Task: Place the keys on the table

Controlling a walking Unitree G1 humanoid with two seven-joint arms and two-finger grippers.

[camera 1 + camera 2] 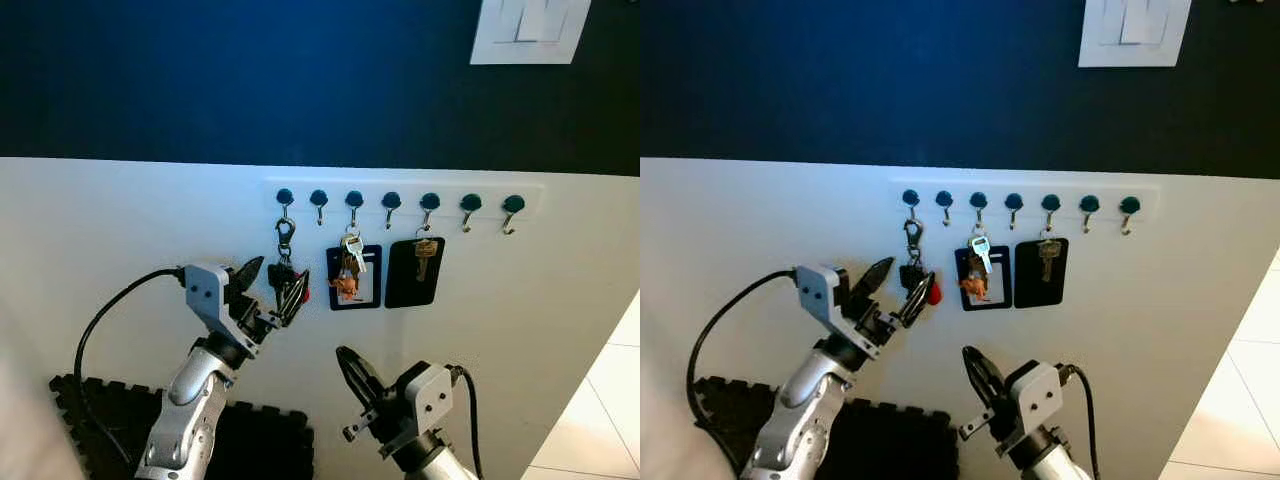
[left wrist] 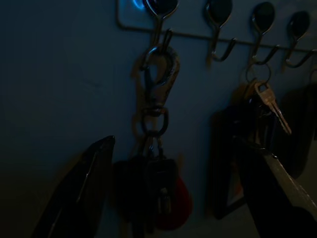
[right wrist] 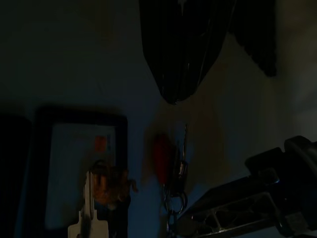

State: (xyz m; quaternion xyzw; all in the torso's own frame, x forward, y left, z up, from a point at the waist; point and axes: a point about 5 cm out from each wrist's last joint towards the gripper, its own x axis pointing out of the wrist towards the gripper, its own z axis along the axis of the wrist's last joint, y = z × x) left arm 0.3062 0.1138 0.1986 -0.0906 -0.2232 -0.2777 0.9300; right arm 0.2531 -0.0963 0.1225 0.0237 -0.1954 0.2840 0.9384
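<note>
White wall below and dark blue wall above make the backdrop, with a white light switch [image 1: 528, 30] high up and a row of hooks [image 1: 400, 203] along the white part; black foam mat [image 1: 255, 440] lies on the table under the arms. From the left eye, the left claw [image 1: 270, 290] is raised to the wall with its fingers spread wide, one finger above-left and the other reaching in at the keys [image 1: 285, 280], which hang from the leftmost hook on a metal clasp directly between the fingers; whether the finger touches them I cannot tell; nothing is gripped. Just beyond that claw to its right hang a framed card with keys [image 1: 353, 275] and a black tag with a brass key [image 1: 418, 270]. The right claw [image 1: 352, 385] sits lower, below the framed card, pointing up; how far its fingers are parted I cannot tell.

From the left wrist, dim; the clasp [image 2: 159, 82] and keys [image 2: 156, 191] with a red fob hang between the two spread black fingers [image 2: 81, 193], clear of both.

From the right wrist, very dark; the keys [image 3: 171, 168] and red fob lie ahead of a black finger [image 3: 181, 54], the left claw [image 3: 247, 208] close beside them.
</note>
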